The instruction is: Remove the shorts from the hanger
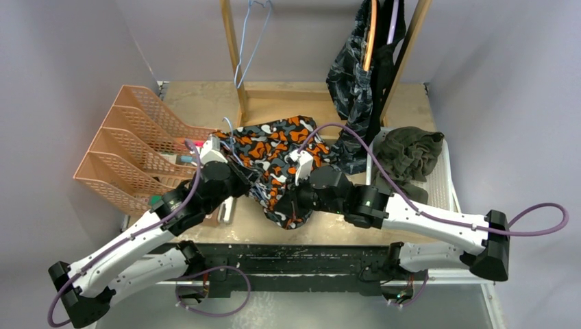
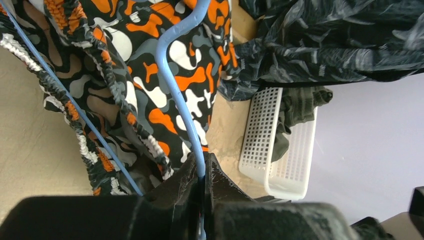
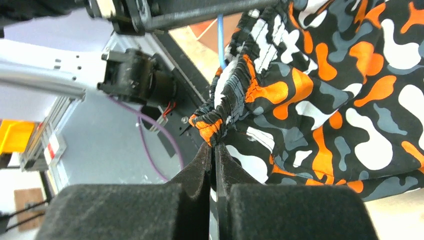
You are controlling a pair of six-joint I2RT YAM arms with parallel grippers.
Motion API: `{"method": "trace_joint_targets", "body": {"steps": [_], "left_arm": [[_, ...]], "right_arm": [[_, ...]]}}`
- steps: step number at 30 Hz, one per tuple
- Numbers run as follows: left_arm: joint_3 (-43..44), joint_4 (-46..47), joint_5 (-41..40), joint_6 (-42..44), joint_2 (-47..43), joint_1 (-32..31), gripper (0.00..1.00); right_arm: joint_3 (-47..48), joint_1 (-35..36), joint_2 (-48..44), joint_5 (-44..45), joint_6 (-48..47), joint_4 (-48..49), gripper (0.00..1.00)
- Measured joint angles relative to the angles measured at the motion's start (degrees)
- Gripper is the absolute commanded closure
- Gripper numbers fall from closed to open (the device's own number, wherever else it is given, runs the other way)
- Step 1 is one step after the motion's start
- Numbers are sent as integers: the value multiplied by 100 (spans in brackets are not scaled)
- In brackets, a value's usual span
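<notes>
Here, the left end effector (image 2: 202,169) is clamped on the thin blue hanger (image 2: 175,85). The wire rises from between the jaws and bends over above them, and the orange camouflage shorts (image 2: 125,55) are draped around it just in front. The right end effector (image 3: 215,150) is pressed together on a folded corner of the gathered waistband of the same shorts, and the rest of the cloth spreads out to its right. In the top view the shorts are held up over the counter (image 1: 199,103) between the two end effectors, with their lowest fold close to the near edge. To the left of the left end effector the orange trays (image 1: 130,154) stand near, so there is little free room on that side. To the right of the right end effector the white basket (image 1: 444,171) holds the olive shorts (image 1: 408,154). Beyond both end effectors a strip of bare counter reaches the foot of the wooden rack (image 1: 231,55), where the dark camouflage shorts (image 1: 351,68) and a second hanger (image 1: 252,38) hang. Only the wrist views show what each pair of jaws holds, because in the top view the fingertips are hidden by arms and cloth. The right wrist view shows the dark front edge of the counter just left of its jaws.
</notes>
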Motion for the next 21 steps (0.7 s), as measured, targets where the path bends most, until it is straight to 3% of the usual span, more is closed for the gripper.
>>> {"method": "trace_joint_targets", "body": {"steps": [9,21], "left_arm": [[122,-326,-212,122,-133,2,100],[120,118,284,151,-107,0,100]], "right_arm": [[-494,0,15,-680,-251,166,100],[-619,7,933,111,-17,-245,100]]}}
